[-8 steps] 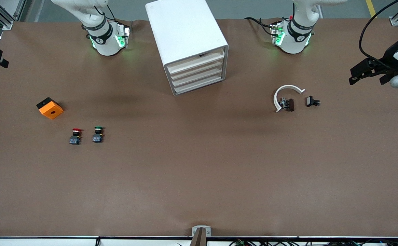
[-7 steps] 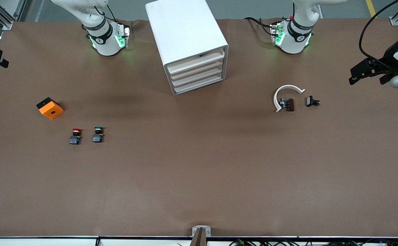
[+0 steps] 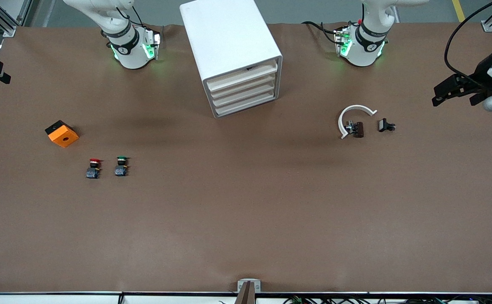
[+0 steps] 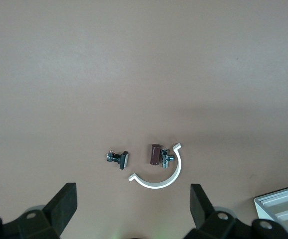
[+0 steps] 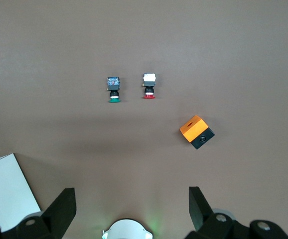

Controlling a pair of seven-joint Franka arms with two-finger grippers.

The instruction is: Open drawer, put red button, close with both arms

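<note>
Both grippers hang high with jaws spread wide, holding nothing: the left gripper (image 4: 133, 211) over a white clip (image 4: 160, 172), the right gripper (image 5: 131, 209) over the table. Red button (image 3: 94, 168) lies beside the green button (image 3: 121, 166), near an orange block (image 3: 61, 133). All drawers (image 3: 242, 90) are shut.

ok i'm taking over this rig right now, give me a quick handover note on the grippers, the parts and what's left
Left gripper: open, empty, up over the white ring and two small dark parts at its end of the table.
Right gripper: open, empty, high over its end of the table.
Red button: on the table beside the green button, near the orange block.
Drawer unit: between the arm bases, all drawers shut.
Done: nothing.
Left: open a drawer, put the red button in, close it with both arms.
</note>
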